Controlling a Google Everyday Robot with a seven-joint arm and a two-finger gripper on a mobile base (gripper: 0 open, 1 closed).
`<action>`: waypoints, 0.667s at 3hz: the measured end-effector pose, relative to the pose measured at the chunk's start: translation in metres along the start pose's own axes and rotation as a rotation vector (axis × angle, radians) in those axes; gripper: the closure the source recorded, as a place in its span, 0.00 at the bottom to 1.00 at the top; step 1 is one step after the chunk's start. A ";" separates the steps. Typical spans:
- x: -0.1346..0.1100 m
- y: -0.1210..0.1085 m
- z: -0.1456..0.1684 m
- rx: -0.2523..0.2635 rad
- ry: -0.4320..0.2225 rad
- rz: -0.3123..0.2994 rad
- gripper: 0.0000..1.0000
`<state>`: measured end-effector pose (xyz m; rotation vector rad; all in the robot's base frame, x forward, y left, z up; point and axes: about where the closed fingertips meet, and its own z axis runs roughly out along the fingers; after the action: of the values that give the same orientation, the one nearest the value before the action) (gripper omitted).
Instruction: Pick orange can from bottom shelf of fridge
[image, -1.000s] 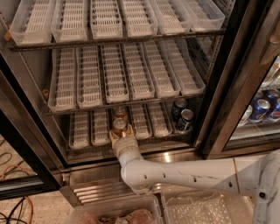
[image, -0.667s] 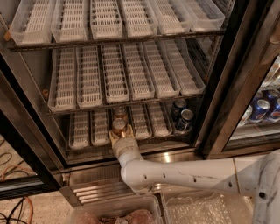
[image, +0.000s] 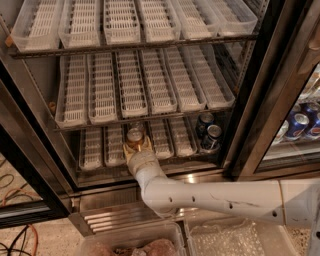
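Orange can (image: 134, 137) upright in a middle lane of the bottom shelf (image: 93, 148) of the fridge (image: 252, 112), toward 7 o'clock of the view, with the dark blue cans (image: 212, 136) well apart at its 3 o'clock. It is a thin metal cylinder, judged light, stiff but dentable and slick, so best taken across the mid-wall below the silver top. The gripper (image: 136, 151) sits at the can's 6 o'clock, with the white arm (image: 215, 196) entering from 4 o'clock and turning up at the wrist; whether the gripper is clamped on the can cannot be told.

One high camera looks down into the fridge (image: 255, 100), jaws at bottom shelf (image: 92, 147).
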<state>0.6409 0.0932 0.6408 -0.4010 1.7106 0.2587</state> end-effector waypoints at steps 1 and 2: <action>-0.019 -0.008 -0.020 -0.060 -0.005 -0.023 1.00; -0.033 -0.028 -0.053 -0.132 -0.016 -0.050 1.00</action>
<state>0.6093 0.0511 0.6839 -0.5372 1.6700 0.3384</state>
